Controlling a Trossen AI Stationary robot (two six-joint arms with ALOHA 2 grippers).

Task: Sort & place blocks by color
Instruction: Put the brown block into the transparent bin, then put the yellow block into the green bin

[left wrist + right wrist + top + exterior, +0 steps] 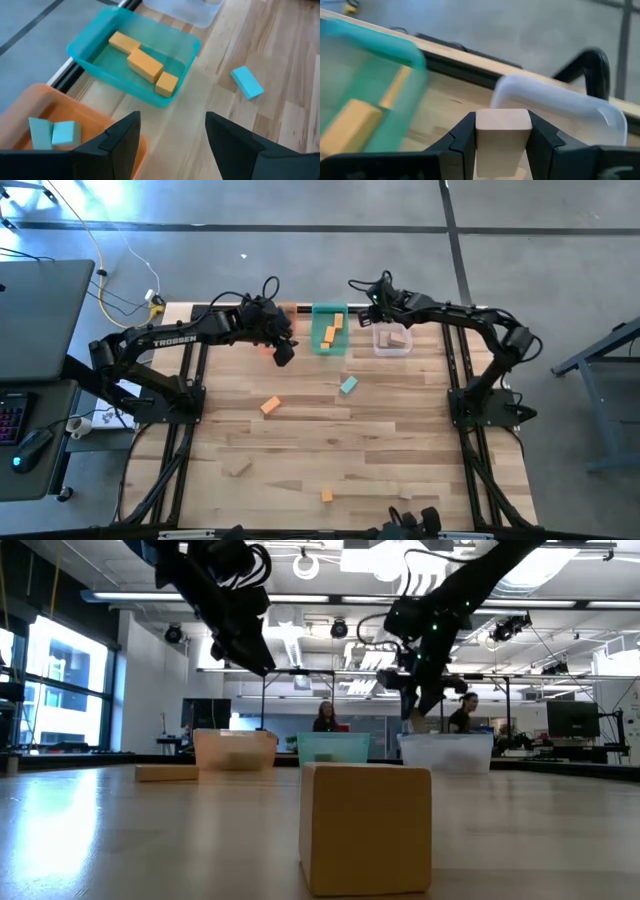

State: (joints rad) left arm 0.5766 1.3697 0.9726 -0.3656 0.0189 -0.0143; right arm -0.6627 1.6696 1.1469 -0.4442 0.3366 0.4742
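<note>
While a tan wooden block point(502, 131) is pinched between the right gripper point(502, 142) jaws above the clear tray point(560, 107), the left gripper point(172, 145) is held open and empty beside the orange tray point(60, 107). Such blocks are judged light, rigid and smooth, best taken across opposite flat faces.

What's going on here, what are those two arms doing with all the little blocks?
Two robot arms are sorting small blocks into trays at the table's far edge. The right end effector grips a plain tan wooden block near the clear plastic tray. The left end effector is open and empty, above the orange tray with two teal blocks. The teal tray holds three orange blocks. A loose teal block and others remain on the wooden table.
</note>
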